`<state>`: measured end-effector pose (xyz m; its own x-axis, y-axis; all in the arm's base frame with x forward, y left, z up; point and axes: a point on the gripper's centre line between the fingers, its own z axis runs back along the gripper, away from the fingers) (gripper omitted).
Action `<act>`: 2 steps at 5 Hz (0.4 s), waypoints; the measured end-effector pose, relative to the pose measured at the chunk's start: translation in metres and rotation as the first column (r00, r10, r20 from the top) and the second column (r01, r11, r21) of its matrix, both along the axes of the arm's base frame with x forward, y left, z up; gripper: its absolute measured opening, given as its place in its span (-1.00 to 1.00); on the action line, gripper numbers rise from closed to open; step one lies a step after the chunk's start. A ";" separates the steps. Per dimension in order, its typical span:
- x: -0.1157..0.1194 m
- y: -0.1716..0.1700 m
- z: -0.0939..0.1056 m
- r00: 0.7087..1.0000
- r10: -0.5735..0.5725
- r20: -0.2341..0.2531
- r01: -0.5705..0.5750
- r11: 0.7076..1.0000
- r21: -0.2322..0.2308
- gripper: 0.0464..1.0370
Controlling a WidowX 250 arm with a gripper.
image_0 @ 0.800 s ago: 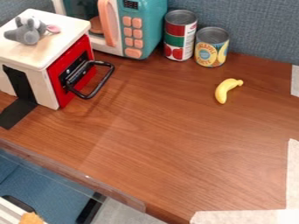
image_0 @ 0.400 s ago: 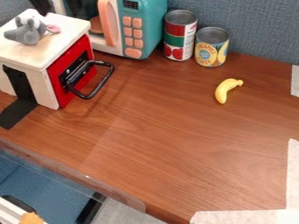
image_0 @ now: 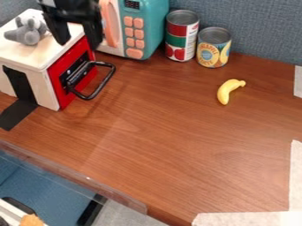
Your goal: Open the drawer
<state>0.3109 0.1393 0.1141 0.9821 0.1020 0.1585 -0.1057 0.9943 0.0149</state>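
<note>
My black gripper (image_0: pixel 78 40) hangs at the upper left, its two fingers spread apart with nothing between them. It is above the right edge of the wooden box (image_0: pixel 26 57), in front of the microwave. The red drawer front (image_0: pixel 59 76) is on the box's right side and looks closed against it. A black loop handle (image_0: pixel 101 84) sticks out from that front over the table, below and to the right of the gripper. Gripper and handle are apart.
On the box top sits a grey plush toy (image_0: pixel 26 32). A teal toy microwave (image_0: pixel 143 26) stands behind, beside a tall can (image_0: pixel 182 36) and a shorter can (image_0: pixel 213 47). A yellow banana (image_0: pixel 229 91) lies on the wooden table (image_0: pixel 177 145).
The gripper has come in from the top edge at the left and moved down and to the right over the box. The drawer and the other objects have stayed put.
</note>
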 end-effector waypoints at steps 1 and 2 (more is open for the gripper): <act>-0.003 -0.006 -0.039 0.998 0.003 -0.055 0.004 0.992 0.128 0.92; -0.003 -0.015 -0.069 0.996 -0.022 -0.081 0.038 0.977 0.209 0.92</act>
